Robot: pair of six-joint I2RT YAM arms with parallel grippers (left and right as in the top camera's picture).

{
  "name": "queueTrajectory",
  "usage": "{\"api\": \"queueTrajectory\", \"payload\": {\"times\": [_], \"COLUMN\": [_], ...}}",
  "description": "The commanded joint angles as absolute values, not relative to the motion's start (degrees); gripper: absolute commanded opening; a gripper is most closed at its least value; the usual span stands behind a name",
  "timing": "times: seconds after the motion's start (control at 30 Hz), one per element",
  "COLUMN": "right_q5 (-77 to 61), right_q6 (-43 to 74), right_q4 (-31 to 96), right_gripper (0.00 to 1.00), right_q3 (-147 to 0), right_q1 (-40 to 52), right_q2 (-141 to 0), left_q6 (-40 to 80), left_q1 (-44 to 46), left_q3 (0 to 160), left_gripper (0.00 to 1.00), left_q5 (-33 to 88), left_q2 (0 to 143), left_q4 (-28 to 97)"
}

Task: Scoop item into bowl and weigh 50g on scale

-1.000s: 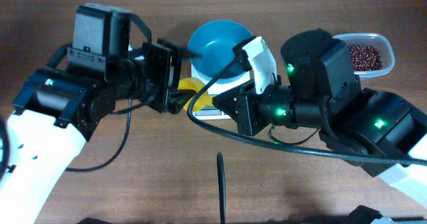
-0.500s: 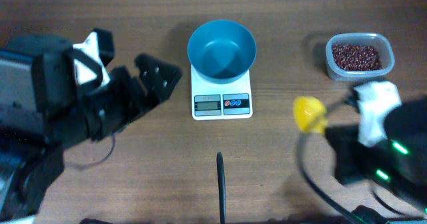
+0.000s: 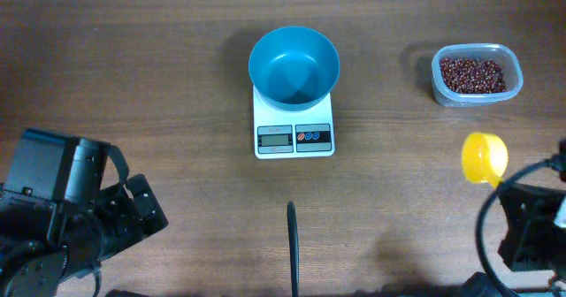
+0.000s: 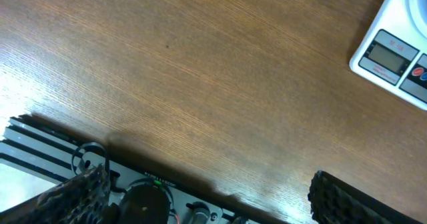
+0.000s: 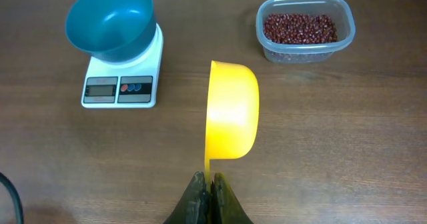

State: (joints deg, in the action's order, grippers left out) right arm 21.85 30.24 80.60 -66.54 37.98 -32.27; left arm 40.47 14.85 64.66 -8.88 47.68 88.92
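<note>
Presently, the right gripper (image 5: 207, 184) is clamped tight on the thin handle of a yellow scoop (image 5: 231, 111). The scoop points straight ahead from it, with its cup turned on edge. Beans (image 5: 299, 28) lie in a clear tub (image 5: 303, 52) ahead and to the right of the scoop, well apart from it; the right arm is plainly the nearer. The bowl (image 3: 294, 63) rests on the scale (image 3: 294, 138), with no beans visible inside. The left gripper (image 4: 208, 177) stands wide apart, holding nothing, well above the surface (image 4: 200, 84).

Even, slightly dim light; soft shadows under the bowl (image 3: 294, 63) and beside the tub (image 3: 478, 99); all views sharp.
</note>
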Motion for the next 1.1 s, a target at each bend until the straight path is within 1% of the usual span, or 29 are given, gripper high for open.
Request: {"api": "queueTrajectory", "payload": {"times": [0.0, 0.2, 0.3, 0.33, 0.43, 0.5, 0.53, 0.57, 0.6, 0.67, 0.77, 0.83, 0.93, 1.03, 1.07], "right_q5": [23.2, 27.7, 27.4, 25.7, 20.2, 19.8, 19.7, 19.5, 18.5, 15.0, 13.0, 12.2, 12.2, 12.2, 12.2], "right_q6": [30.4, 28.8, 28.6, 26.7, 22.7, 21.9, 21.2, 20.7, 19.4, 18.2, 17.3, 16.7, 16.7, 16.7, 16.7], "right_q4": [79.5, 82.4, 86.6, 86.5, 86.1, 86.1, 86.1, 86.0, 85.6, 83.8, 82.6, 82.6, 82.1, 81.6, 81.5], "right_gripper": [0.04, 0.04, 0.04, 0.04, 0.04, 0.04, 0.04, 0.04, 0.04, 0.04, 0.04, 0.04, 0.04, 0.04, 0.04], "right_q3": [-67.6, -81.3, -87.8, -88.0, -88.0, -88.0, -88.0, -88.0, -88.0, -88.0, -88.0, -88.0, -88.0, -88.0, -88.0], "right_q1": [38.2, 37.1, 30.3, 27.7, 20.5, 17.6, 16.0, 14.5, 13.7, 11.6, 9.3, 8.9, 8.9, 8.9, 8.9], "right_q2": [-36.2, -55.4, -63.8, -64.8, -64.8, -64.6, -64.6, -64.6, -64.7, -64.8, -64.9, -65.5, -66.5, -68.7, -69.3], "left_q6": [39.8, 39.8, 39.8, 39.8, 39.8, 39.8, 39.8, 37.4, 35.0, 33.2, 29.0, 29.0, 29.0, 29.0, 29.0], "left_q1": [14.7, 14.7, 14.7, 14.7, 14.7, 14.7, 14.7, 14.7, 15.1, 17.1, 23.2, 27.4, 33.7, 41.2, 42.6], "left_q3": [64.7, 64.7, 64.7, 64.7, 64.6, 64.6, 64.5, 64.5, 64.5, 64.6, 64.6, 64.6, 64.6, 64.6, 64.6], "left_gripper": [0.99, 0.99, 0.99, 0.99, 0.99, 1.00, 0.74, 0.55, 0.46, 0.24, 0.01, 0.00, 0.00, 0.00, 0.00], "left_q5": [-10.3, -10.4, -10.4, -10.2, 0.3, -1.1, -3.2, -2.2, -1.0, -0.2, -0.2, -0.2, -2.1, -12.0, -13.3], "left_q2": [47.5, 47.5, 47.5, 47.5, 47.9, 48.7, 49.6, 51.3, 52.9, 57.7, 67.8, 74.7, 81.4, 87.8, 89.9], "left_q4": [89.1, 89.1, 87.5, 85.4, 73.2, 68.9, 67.2, 66.0, 65.6, 64.6, 57.4, 51.9, 46.0, 39.9, 38.5]}}
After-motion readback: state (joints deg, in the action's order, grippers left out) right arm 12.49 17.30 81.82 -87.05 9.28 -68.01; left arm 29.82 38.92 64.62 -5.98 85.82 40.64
